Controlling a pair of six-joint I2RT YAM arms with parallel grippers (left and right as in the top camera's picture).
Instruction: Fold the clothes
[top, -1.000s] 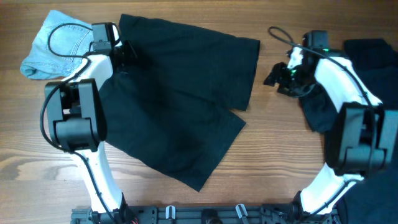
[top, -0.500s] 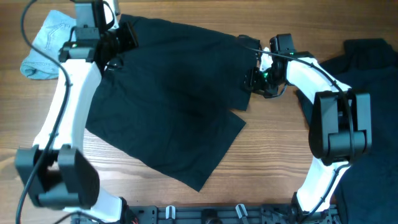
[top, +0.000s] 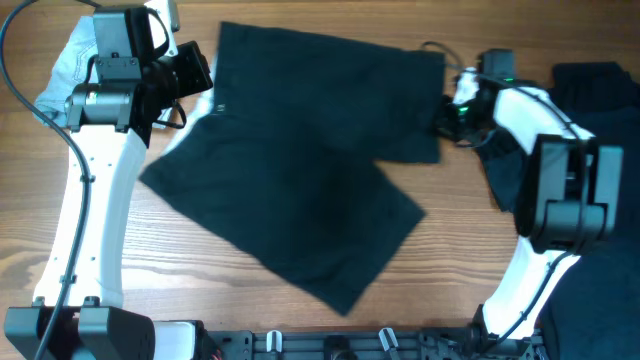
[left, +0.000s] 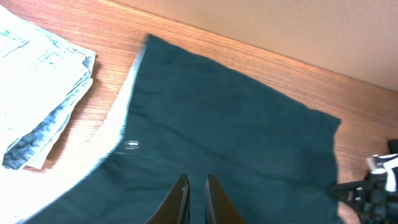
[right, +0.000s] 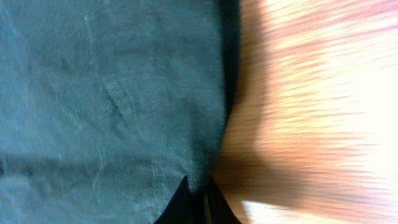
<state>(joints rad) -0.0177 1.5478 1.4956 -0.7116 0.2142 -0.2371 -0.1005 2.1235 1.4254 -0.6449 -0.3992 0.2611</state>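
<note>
A pair of black shorts lies spread across the middle of the wooden table. My left gripper is high above the shorts' upper-left edge. In the left wrist view its fingers are nearly together over the dark cloth, holding nothing. My right gripper is at the shorts' right edge. In the right wrist view its fingers are shut on the cloth's edge, low over the wood.
Folded light-blue jeans lie at the table's back left and also show in the left wrist view. A pile of dark clothes lies at the right edge, behind the right arm.
The shorts have shifted to the right and spread flatter. The right gripper moved right with the cloth's edge. The left arm rose.
</note>
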